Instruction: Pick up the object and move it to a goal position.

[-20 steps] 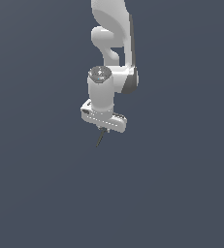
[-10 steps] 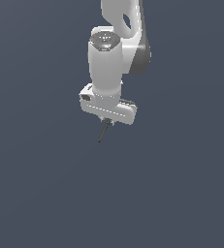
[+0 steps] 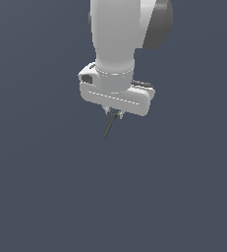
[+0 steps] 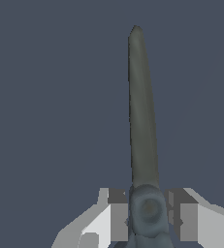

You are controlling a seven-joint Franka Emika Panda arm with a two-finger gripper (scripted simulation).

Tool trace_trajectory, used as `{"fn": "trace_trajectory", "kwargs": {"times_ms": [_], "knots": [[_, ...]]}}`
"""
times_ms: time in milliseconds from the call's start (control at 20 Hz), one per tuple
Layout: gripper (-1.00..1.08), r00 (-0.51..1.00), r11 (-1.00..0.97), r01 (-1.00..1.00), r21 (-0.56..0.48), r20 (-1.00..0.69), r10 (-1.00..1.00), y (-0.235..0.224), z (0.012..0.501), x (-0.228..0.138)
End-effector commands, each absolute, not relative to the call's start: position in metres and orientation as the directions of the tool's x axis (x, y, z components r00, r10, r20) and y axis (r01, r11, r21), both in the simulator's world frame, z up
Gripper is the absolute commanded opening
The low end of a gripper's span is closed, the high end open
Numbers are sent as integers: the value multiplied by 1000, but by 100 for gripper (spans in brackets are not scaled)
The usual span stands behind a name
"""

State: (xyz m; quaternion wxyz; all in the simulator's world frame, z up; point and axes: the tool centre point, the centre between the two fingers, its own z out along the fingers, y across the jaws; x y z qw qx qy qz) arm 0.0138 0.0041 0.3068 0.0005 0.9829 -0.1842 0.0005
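The thin dark stick (image 3: 108, 128) is pinched at 1 end between the nearly closed gripper (image 3: 114, 114), hanging clear below, presumably held for carrying to the goal.

In the exterior view the arm (image 3: 120, 34) comes down from the top edge, a little right of centre, and fills the upper middle of the frame. Below it sits the claw (image 3: 113, 114), just above the frame's centre. The object (image 3: 108, 127) is between the claw's fingers, touching both, and hangs under them, tilted so its lower tip points toward the lower left. In the wrist view the object (image 4: 142, 121) stands between the two fingers (image 4: 117, 215).
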Motion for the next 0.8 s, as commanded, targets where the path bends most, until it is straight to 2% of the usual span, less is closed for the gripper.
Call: {"fn": "trace_trajectory", "kwargs": {"times_ms": [0, 350, 750], "knots": [[-100, 932, -932, -362, 1, 0, -362, 7, 324, 20], [-100, 932, -932, -362, 0, 0, -362, 13, 351, 32], [-100, 932, -932, -362, 0, 0, -362, 15, 361, 37]]}}
